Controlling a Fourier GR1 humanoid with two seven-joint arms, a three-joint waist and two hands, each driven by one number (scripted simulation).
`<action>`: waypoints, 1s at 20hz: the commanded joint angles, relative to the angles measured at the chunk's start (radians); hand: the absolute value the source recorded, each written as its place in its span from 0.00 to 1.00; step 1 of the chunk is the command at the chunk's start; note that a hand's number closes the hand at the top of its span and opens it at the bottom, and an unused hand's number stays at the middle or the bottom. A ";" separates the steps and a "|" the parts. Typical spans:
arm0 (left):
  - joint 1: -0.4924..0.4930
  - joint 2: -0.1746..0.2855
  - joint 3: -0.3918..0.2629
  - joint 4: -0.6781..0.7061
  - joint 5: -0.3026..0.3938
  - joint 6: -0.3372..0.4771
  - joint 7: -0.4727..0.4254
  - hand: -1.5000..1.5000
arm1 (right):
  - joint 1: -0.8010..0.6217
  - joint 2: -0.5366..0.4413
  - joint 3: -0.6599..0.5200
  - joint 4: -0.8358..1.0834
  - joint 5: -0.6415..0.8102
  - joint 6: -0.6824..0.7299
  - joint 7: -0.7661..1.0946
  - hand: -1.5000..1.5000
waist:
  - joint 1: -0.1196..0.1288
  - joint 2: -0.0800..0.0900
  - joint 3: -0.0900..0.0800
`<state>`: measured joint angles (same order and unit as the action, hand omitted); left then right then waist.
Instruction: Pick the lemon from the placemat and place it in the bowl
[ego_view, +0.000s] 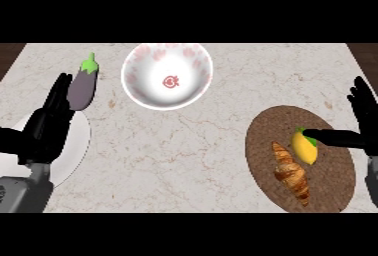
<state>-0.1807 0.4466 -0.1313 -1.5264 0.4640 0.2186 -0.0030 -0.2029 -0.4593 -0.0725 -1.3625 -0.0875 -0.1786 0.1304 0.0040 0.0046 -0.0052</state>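
A yellow lemon (304, 150) lies on the round brown placemat (325, 125) at the right, beside a croissant (292, 172). My right hand (363, 112) stands at the right edge with fingers straight and up; its thumb (332, 137) reaches left and touches the lemon's upper right side. The hand is open. A white bowl (167, 76) with a pink pattern sits at the back centre, apart from both hands. At the left edge my left hand (46, 125) rests open, fingers up.
A purple eggplant (83, 86) lies at the back left, close to the left hand's fingertips. A white plate (74, 142) sits under the left hand. Marble counter (184, 150) stretches between the bowl and the placemat.
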 joint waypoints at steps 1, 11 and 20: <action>-0.022 -0.019 0.012 -0.036 0.055 -0.068 -0.006 0.50 | -0.042 -0.051 -0.029 0.158 0.123 -0.075 -0.075 0.00 | 0.013 0.001 0.006; 0.030 -0.032 0.019 -0.041 0.051 -0.101 -0.038 0.50 | -0.242 -0.372 0.144 0.248 0.214 0.388 0.250 0.00 | 0.037 0.002 0.001; 0.005 -0.027 0.030 -0.042 0.050 -0.107 -0.018 0.50 | -0.478 -0.379 0.286 0.312 0.061 0.984 0.554 0.00 | 0.039 -0.001 0.003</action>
<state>-0.1731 0.4166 -0.1098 -1.5641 0.5156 0.1091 -0.0339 -0.5529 -0.8357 0.1926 -1.0838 0.0421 0.6005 0.5562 0.0511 0.0078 -0.0043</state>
